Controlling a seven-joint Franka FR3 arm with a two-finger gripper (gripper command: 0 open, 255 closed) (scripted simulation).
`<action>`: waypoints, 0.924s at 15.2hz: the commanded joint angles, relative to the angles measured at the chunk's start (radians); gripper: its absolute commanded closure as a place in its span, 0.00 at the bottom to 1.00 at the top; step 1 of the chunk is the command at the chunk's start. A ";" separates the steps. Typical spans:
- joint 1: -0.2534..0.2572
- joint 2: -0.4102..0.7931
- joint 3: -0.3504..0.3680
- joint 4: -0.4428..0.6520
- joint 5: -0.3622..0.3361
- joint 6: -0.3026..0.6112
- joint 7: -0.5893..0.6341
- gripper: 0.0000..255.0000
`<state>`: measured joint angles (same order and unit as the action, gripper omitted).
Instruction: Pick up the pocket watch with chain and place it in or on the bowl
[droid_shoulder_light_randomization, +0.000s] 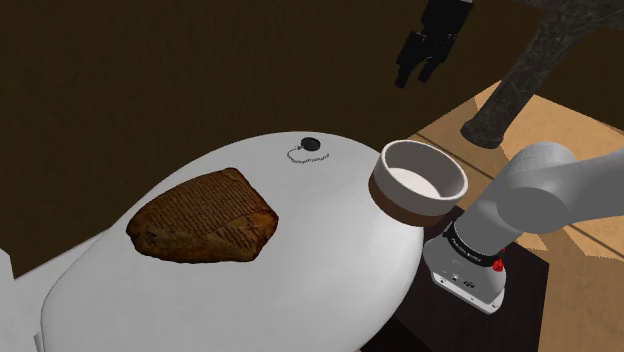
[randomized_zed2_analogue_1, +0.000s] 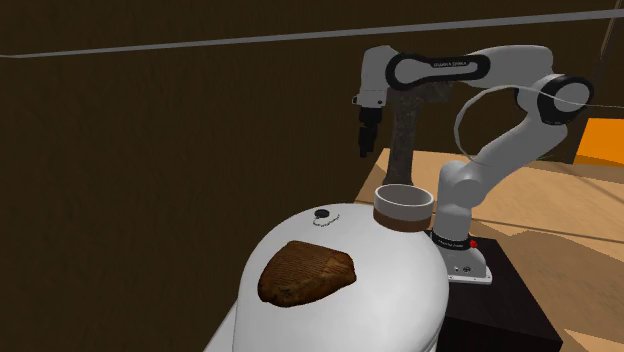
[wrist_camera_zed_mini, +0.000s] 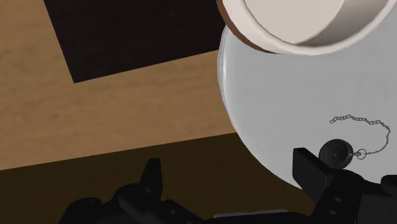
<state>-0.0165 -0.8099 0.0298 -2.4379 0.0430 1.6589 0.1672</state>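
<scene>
While your end effector (droid_shoulder_light_randomization: 415, 75) hangs high near the rim of the bench (droid_shoulder_light_randomization: 330, 270), black fingers spread apart and empty, you see the pocket watch (droid_shoulder_light_randomization: 308, 145), a small black disc with a thin looped chain, lying on the smooth white rounded top near the round bowl (droid_shoulder_light_randomization: 400, 205), white inside and brown-banded outside; a ridged brown slab (droid_shoulder_light_randomization: 205, 218) lies well apart

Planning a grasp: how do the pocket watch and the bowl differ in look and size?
The pocket watch is small, black and flat, with a thin chain; the bowl is far larger, white inside, brown-banded outside and deep. Both are round and rest on the white table.
</scene>
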 joint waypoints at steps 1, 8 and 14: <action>0.000 0.000 0.000 0.000 0.000 0.000 0.000 0.00; 0.058 0.170 0.107 -0.006 0.054 0.168 0.058 0.00; 0.096 0.349 0.198 0.033 0.073 0.301 0.110 0.00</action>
<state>0.0733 -0.4996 0.2102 -2.4150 0.1133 1.9314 0.2653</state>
